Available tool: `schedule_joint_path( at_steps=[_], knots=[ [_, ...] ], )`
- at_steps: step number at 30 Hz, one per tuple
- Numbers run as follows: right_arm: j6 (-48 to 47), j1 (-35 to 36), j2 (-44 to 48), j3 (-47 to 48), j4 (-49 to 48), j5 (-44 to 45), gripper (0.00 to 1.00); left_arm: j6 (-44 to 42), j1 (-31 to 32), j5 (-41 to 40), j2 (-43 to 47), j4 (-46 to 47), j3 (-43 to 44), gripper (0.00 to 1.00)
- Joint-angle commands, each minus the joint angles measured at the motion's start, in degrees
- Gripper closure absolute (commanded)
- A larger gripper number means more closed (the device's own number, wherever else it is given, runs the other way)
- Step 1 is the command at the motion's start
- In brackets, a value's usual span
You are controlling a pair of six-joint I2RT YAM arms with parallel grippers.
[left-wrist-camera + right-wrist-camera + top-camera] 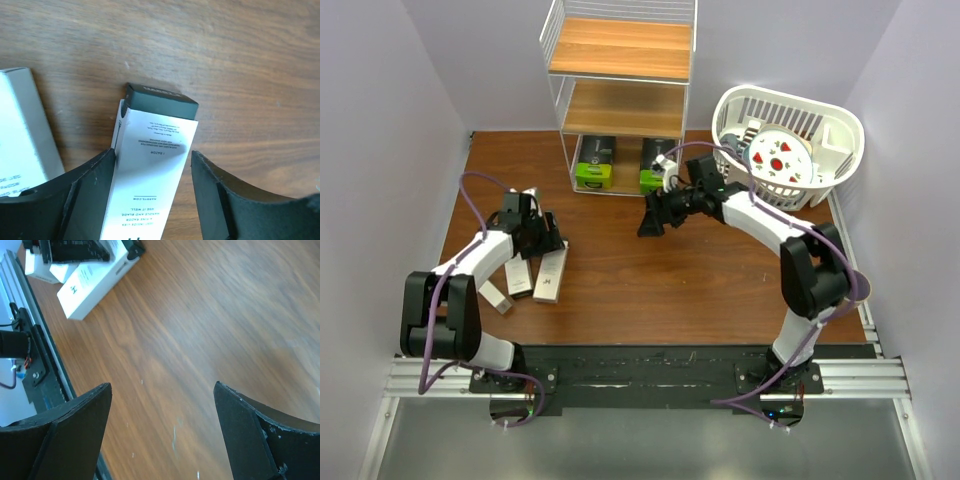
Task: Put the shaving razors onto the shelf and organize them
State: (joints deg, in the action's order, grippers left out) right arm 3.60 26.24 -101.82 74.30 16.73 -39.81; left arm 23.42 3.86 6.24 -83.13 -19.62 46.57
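**Step in hand: pick-up of one white razor carton by the left arm.**

**Condition.** The left gripper (152,157) stands low over the wooden table (620,290), jaws spread to either side of a white razor carton (150,180). The carton lies flat at the left of the table, well apart from the wire-frame shelf (620,48). Its dark end cap (160,100) points away from the wrist. The finger on the left of the wrist view appears to touch the carton's long edge, though shadow makes this uncertain. A plain gap shows at the other finger, so nothing is pinched yet.

**Procedure.**
1. Centre the jaws so that both pads meet the long sides together. A one-sided contact is likely to swing the carton.
2. Grip the white body, not the end cap, which may slide.
3. Keep the outer finger off the neighbouring carton (20,130), which lies just beside.
4. Lift straight up before any travel.
5. Carry to the shelf. Two black razor packs (595,165) already sit on the bottom tier, so the middle tier (620,108) is the likely target. Lay the carton square to the tier's edge.

**Caution.** The right gripper (163,386) hangs with jaws spread and holding nothing, in front of the shelf. Route around it.
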Motion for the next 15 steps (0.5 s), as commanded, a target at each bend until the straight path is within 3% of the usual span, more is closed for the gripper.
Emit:
schedule_joint_path(
  at_steps=[1, 6, 12, 15],
  knots=[
    [1.1, 2.3, -4.7, 6.5, -2.8, 0.4, 0.13, -1.6, 0.9, 4.7, 0.6, 1.0, -2.7, 0.34],
    [2.2, 2.4, -6.6, 8.4, -3.1, 1.0, 0.13, -2.9, 6.6, 5.2, -3.3, 6.2, -1.3, 0.35],
    [-3.0, 1.9, -2.7, 4.8, 0.9, 5.4, 0.13, -8.7, 17.0, 4.7, -14.7, 8.5, 10.2, 0.47],
    [-3.2, 0.7, 1.1, 0.9, 1.4, 6.1, 0.13, -11.9, 21.4, 4.3, -19.6, 9.6, 17.9, 0.48]
  ],
)
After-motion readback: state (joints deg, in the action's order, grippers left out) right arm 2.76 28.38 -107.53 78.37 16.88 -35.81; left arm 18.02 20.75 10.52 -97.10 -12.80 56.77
